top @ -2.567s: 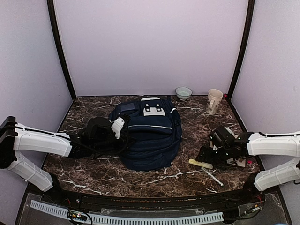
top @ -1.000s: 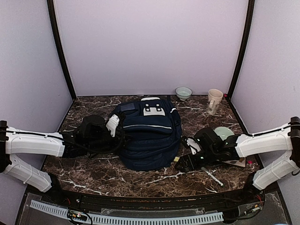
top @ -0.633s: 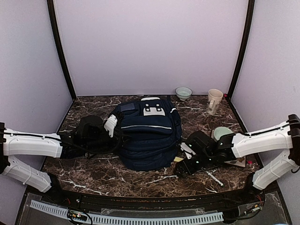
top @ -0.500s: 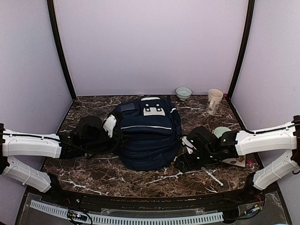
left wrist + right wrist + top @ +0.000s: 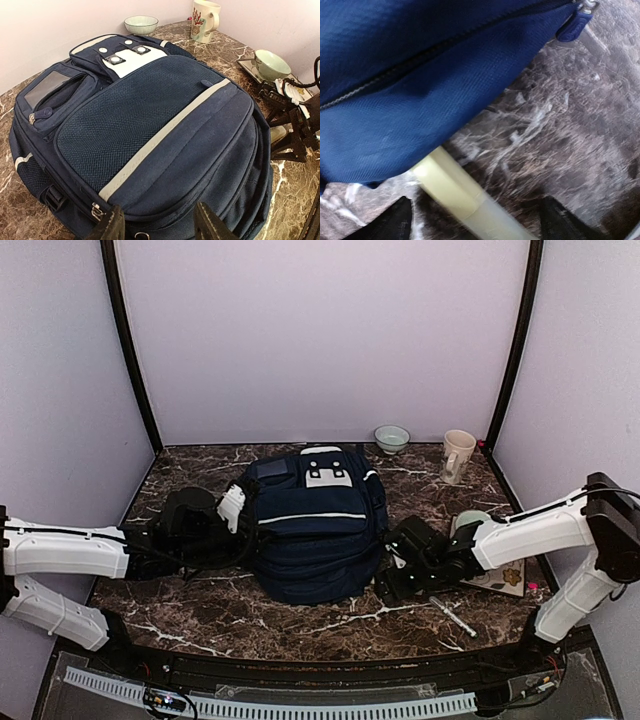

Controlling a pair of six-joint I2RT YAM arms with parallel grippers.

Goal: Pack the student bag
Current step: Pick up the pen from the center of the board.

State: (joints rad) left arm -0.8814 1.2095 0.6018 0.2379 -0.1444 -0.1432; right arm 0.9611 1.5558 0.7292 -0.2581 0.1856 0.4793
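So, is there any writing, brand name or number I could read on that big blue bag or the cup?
No readable text in any view.
Navy-blue fabric backpack: its grey-white patch shows only round snaps, no lettering.
Cream ceramic mug: a red printed motif, too small to read as words.

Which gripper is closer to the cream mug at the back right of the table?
Right. The right gripper is at the student bag's right side, in front of the mug; the left gripper is across the bag, at its left side.
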